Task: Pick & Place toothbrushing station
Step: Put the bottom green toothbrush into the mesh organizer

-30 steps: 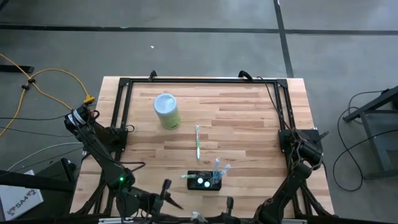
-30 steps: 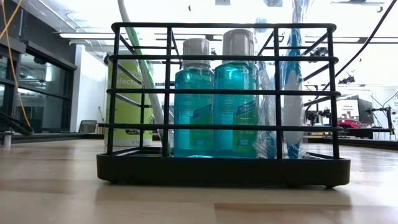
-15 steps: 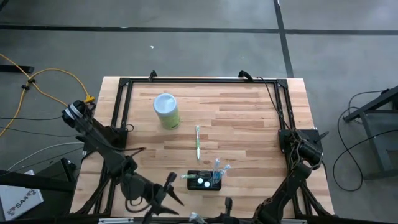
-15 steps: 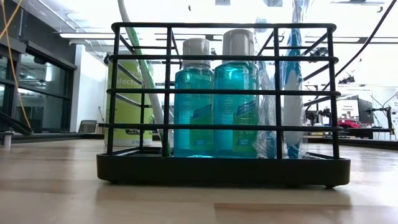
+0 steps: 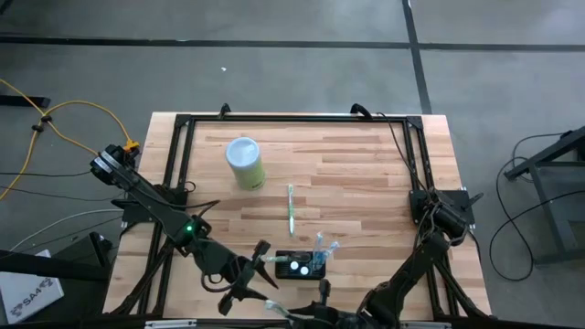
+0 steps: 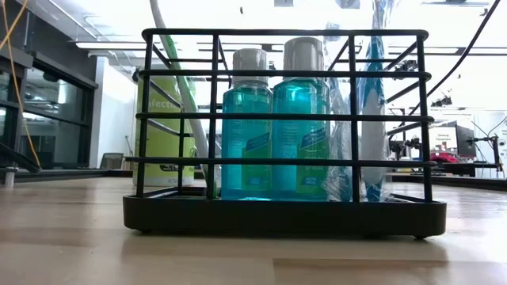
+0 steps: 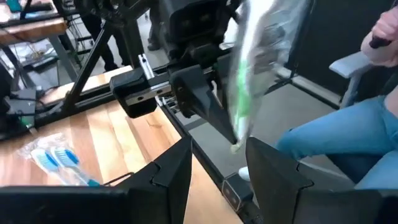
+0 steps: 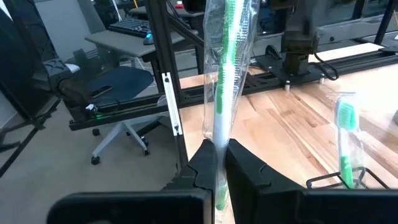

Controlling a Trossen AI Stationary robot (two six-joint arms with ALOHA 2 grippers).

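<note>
Since the black wire-frame toothbrushing station (image 5: 300, 265) looks rigid and light, grab its rim; left gripper (image 5: 249, 281) gapes empty, right gripper (image 8: 216, 163) pinches a plastic-wrapped green toothbrush (image 8: 225, 74).

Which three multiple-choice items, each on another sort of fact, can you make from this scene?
1. Where does the loose toothbrush lie?
A. In the toothbrushing station
B. On the table, outside the station
C. On the floor

2. How many blue bottles stand in the station?
A. One
B. Two
C. Four

3. In what state is the right gripper?
A. Wide open, empty
B. Shut on a bottle
C. Shut on a wrapped toothbrush

Key: 1 B, since the high view shows it flat on the wood beyond the station. 2 B, since the low view shows two side by side behind the bars. 3 C, since the right wrist view shows the fingers pinching the wrapper.
</note>
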